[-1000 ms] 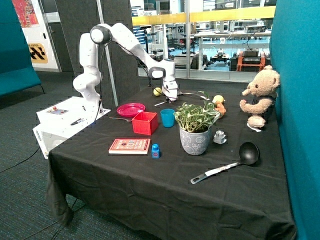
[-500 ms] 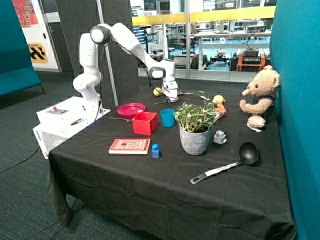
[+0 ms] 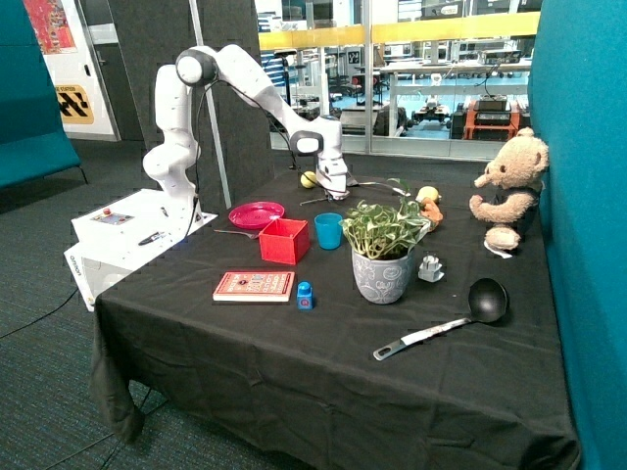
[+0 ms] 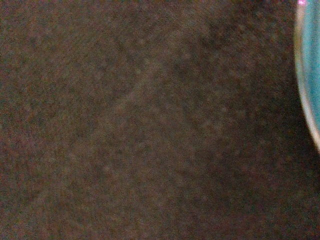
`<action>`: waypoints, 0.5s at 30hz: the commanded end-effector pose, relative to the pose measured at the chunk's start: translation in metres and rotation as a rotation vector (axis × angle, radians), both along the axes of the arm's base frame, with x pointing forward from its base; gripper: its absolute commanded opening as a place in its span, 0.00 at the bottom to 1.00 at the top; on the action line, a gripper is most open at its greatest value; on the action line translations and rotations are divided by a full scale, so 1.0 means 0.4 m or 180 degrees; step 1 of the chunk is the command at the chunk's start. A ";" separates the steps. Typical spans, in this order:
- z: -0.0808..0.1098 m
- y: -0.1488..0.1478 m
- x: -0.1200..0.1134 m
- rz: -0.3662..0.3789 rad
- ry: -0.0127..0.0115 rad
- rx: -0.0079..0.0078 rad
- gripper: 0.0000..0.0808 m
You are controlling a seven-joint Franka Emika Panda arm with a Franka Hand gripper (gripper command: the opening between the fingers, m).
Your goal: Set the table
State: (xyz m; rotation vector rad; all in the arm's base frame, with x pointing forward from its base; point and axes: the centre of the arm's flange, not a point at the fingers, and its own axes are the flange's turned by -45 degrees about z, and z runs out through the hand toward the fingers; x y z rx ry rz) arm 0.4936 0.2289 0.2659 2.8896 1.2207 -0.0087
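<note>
My gripper [image 3: 336,192] is low over the black tablecloth at the back of the table, just behind the blue cup [image 3: 328,230]. A thin silver utensil [image 3: 313,201] sticks out sideways right at its tip; whether it is held I cannot tell. A pink plate [image 3: 257,213] lies beside a red box [image 3: 284,241], with a silver fork [image 3: 233,233] in front of the plate. Another silver utensil [image 3: 377,183] lies behind the gripper. The wrist view shows only black cloth and the blue cup's rim [image 4: 310,75].
A potted plant [image 3: 382,264] stands mid-table next to the cup. A red book [image 3: 254,286] and a small blue toy [image 3: 305,296] lie near the front. A black ladle [image 3: 460,318], a grey adapter [image 3: 430,267], a teddy bear [image 3: 509,186] and a yellow ball [image 3: 309,179] are also there.
The gripper and the thin utensil at its tip have barely moved. Nothing else has moved.
</note>
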 end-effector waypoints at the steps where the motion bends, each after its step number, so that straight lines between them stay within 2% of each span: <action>1: 0.021 -0.014 0.008 -0.0020 -0.00105 0.00206 0.00; 15: 0.077 -0.028 0.024 -0.0056 -0.00106 0.00206 0.00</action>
